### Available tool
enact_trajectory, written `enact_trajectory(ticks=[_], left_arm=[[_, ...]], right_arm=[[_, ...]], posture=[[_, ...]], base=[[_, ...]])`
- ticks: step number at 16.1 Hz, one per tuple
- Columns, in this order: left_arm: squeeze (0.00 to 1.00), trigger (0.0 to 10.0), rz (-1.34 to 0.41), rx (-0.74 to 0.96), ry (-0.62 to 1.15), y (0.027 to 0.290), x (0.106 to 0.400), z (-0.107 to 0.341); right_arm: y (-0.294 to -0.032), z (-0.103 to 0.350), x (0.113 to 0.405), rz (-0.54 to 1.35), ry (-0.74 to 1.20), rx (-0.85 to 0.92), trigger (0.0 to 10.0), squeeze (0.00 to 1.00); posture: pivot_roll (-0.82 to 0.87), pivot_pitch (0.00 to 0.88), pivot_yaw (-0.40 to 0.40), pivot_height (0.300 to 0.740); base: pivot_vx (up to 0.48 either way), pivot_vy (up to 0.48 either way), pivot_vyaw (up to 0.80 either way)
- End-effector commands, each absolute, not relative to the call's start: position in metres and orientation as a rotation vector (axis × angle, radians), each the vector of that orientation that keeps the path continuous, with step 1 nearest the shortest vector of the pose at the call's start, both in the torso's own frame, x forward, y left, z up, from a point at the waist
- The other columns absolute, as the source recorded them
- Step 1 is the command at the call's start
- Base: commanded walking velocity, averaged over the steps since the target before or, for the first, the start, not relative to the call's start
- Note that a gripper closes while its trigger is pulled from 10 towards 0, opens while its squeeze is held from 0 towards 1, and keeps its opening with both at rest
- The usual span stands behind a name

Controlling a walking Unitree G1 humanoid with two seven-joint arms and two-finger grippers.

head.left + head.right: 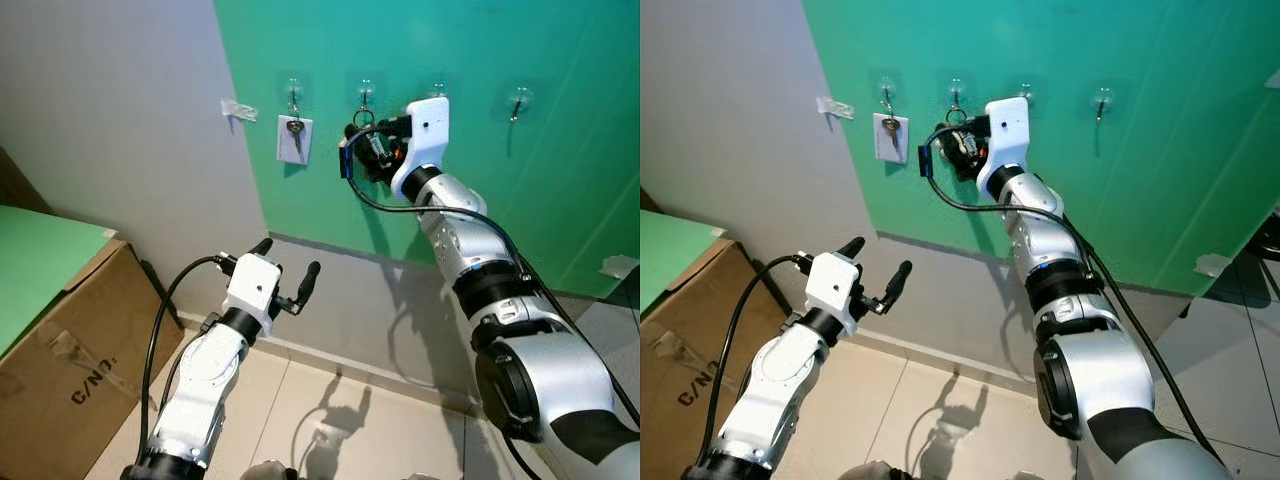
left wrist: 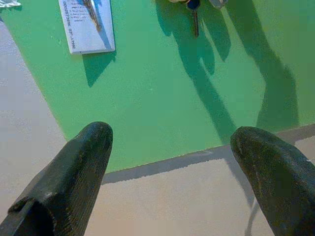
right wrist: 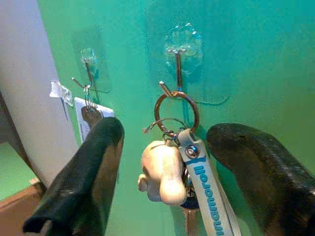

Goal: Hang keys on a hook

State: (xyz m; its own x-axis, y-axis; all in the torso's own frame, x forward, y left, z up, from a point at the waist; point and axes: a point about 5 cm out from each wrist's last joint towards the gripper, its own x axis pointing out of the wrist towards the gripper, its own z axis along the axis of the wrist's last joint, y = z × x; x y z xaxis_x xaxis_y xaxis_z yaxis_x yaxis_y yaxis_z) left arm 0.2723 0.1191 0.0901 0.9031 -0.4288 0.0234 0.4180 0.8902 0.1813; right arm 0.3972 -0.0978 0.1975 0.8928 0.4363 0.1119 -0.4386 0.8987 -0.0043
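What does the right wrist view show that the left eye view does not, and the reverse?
Only the right wrist view makes out the cream figure charm and the lettered strap hanging from the key ring on the hook. Only the left eye view shows the left gripper held low and two further hooks. Both show the white tag on the neighbouring hook and the green wall.

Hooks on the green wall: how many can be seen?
4, in one row: the first hook carries a key with a white tag, the second hook the key ring, the third hook and fourth hook nothing visible.
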Motion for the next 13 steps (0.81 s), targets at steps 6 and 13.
enact_trajectory(ticks=[6,13], left_arm=[[0.00,10.0,-0.405,0.169,-0.045,0.124,0.278,0.089],[0.00,10.0,-0.294,0.098,-0.006,0.144,0.274,0.080]], right_arm=[[-0.145,0.188,0.379,0.203,-0.228,-0.136,10.0,0.00],[-0.197,0.113,0.302,0.029,-0.121,-0.196,10.0,0.00]], posture=[[-0.14,0.000,0.081,0.740],[-0.19,0.000,0.097,0.740]], base=[[0.000,0.000,0.00],[0.000,0.000,0.00]])
